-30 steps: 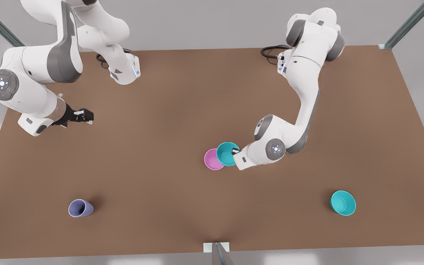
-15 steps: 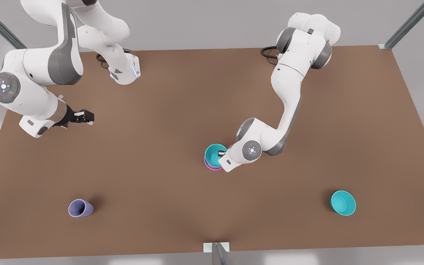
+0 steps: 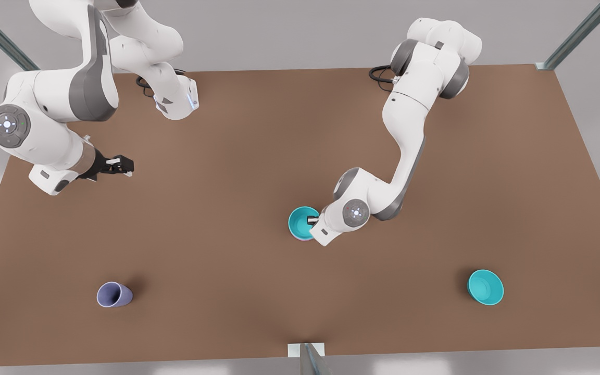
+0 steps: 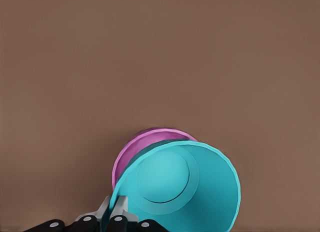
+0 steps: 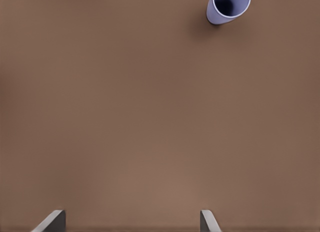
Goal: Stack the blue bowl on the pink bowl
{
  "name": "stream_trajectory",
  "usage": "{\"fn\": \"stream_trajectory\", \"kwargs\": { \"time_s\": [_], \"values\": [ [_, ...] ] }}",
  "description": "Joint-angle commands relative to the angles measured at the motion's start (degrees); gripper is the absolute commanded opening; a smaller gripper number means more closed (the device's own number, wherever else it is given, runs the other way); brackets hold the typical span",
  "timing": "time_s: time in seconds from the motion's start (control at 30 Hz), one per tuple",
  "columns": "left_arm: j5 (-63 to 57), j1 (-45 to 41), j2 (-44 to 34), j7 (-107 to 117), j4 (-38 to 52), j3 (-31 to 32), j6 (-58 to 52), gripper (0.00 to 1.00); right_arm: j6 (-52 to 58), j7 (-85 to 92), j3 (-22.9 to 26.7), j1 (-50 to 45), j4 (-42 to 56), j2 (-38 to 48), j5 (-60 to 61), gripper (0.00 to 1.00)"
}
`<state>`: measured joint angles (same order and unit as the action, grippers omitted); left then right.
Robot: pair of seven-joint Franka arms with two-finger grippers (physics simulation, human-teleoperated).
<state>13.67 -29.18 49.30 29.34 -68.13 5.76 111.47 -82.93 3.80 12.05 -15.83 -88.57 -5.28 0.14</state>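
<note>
Bowls meet near the middle of the brown table: the left gripper pinches the rim of the blue bowl, which sits over the pink bowl so that just a sliver of pink rim peeks out beneath. Over on the front view's left, the right gripper waits above the table with its fingers spread wide and empty. A purple cup and a second blue bowl stand well apart near the front edge.
</note>
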Motion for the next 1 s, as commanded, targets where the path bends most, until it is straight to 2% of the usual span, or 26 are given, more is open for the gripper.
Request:
{"fn": "stream_trajectory", "kwargs": {
  "time_s": [0.0, 0.3, 0.33, 0.37, 0.43, 0.47, 0.53, 0.57, 0.6, 0.63, 0.7, 0.73, 0.77, 0.87, 0.97],
  "values": [
    [0.3, 0.0, -0.1, 5.3, 0.0, 0.0, -1.1, 0.21, 0.0, 0.2, 0.1, 0.0, 0.0, 0.0, 0.0, 1.00],
    [0.4, 0.0, 0.8, 5.1, 0.1, 0.0, -0.8, 0.21, -0.1, 0.2, 0.1, 0.0, -0.1, 0.0, 0.0, 1.00],
    [0.4, 0.0, 0.8, 5.1, 0.0, 0.0, -0.7, 0.26, -0.1, 0.2, 0.1, 0.0, -0.2, 0.0, 0.0, 1.00],
    [0.4, 0.1, 0.8, 4.9, 0.1, 0.0, -0.7, 1.00, -0.1, 0.2, 0.1, 0.0, -0.2, -0.1, 0.0, 1.00],
    [1.0, 1.0, 0.7, 4.9, 0.1, 0.0, -1.2, 1.00, -0.2, 0.2, 0.1, 0.0, -0.2, -0.1, 0.0, 1.00],
    [0.8, 2.3, -0.3, 4.7, 0.2, 0.0, -5.5, 1.00, -0.2, 0.2, 0.1, 0.0, -0.4, -0.1, 0.0, 1.00],
    [-10.1, 10.2, -12.2, -2.5, 2.5, -1.4, -31.1, 1.00, -0.2, 0.2, 0.1, 0.0, -0.4, -0.1, 0.0, 1.00],
    [-13.3, 13.7, -15.6, -6.9, 3.9, -1.5, -35.9, 1.00, -0.2, 0.2, 0.1, 0.0, -0.4, -0.1, 0.0, 1.00],
    [-15.9, 18.7, -20.5, -13.6, 4.1, -1.4, -37.0, 1.00, -0.2, 0.2, 0.1, 0.0, -0.4, -0.1, 0.0, 1.00],
    [-19.3, 21.7, -22.1, -23.1, 4.1, -1.5, -38.1, 1.00, -0.2, 0.2, 0.1, 0.0, -0.4, -0.1, 0.0, 1.00],
    [-19.6, 24.8, -23.8, -23.3, 4.1, -1.5, -38.1, 1.00, -0.2, 0.2, 0.1, 0.0, -0.4, -0.1, 0.0, 1.00],
    [-19.9, 24.8, -29.4, -23.2, -2.8, -1.5, -32.9, 1.00, -0.2, 0.2, 0.2, 0.0, -0.4, -0.2, 0.0, 1.00],
    [-19.6, 24.8, -37.7, -23.3, -14.4, -1.7, -25.3, 1.00, -0.2, 0.2, 0.2, 0.0, -0.4, -0.2, 0.0, 1.00],
    [-15.9, 26.3, -36.1, -23.3, -6.8, -1.9, -38.3, 1.00, -0.2, 0.2, 0.2, 0.0, -0.4, -0.2, 0.0, 1.00],
    [-15.5, 26.3, -35.9, -23.3, -6.6, -1.8, -38.3, 1.00, -0.2, 0.2, 0.2, 0.0, -0.5, -0.2, 0.0, 1.00]
  ]
}}
